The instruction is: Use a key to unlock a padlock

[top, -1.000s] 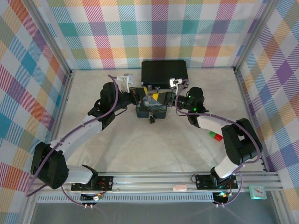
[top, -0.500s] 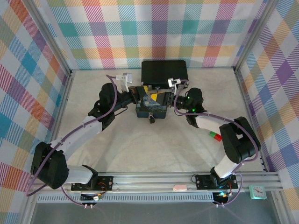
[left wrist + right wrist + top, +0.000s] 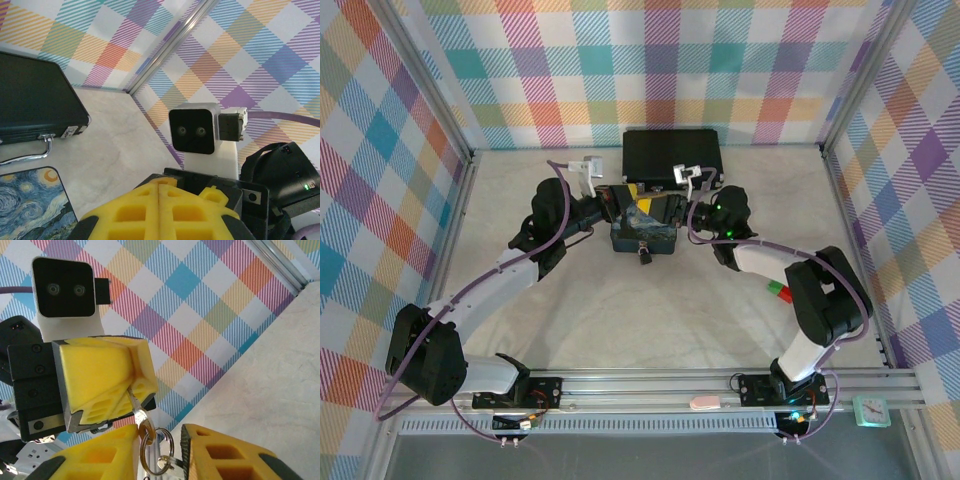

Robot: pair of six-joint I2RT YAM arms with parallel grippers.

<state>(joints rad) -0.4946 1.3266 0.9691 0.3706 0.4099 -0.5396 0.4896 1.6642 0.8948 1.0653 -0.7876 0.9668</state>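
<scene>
Left end effector (image 3: 131, 385) is clenched on the thin grey-brown metal key (image 3: 136, 406). Its yellow pads (image 3: 95, 370) are pressed flat together and the key shaft pokes down out of the seam. A silvery split ring (image 3: 143, 450) dangles below it. Left wrist view agrees: the fingers meet with no gap.

Right end effector (image 3: 160, 436) is closing, its yellow fingers still apart on either side of the hanging ring. Cannot tell whether they touch it. This reads as a mid-air handover or regrip: one side pins the key so the other can take a hold that leaves the blade free for the keyhole.

In the top view the two end effectors meet tip to tip above the far edge of the blue painted tin (image 3: 655, 238), left at 11 o'clock and right at 1 o'clock. The tiny dark-bodied padlock with silvery shackle (image 3: 644, 256) sits at 6 o'clock of the tin, against its near edge. It looks hooked on. It is apart from the key and neither end effector holds it.

The black briefcase (image 3: 672, 155) lies at 12 o'clock on the pale worktop (image 3: 620, 320).

The task looks early, with the key not yet at the lock. The risk is the small key slipping or twisting during the transfer.
</scene>
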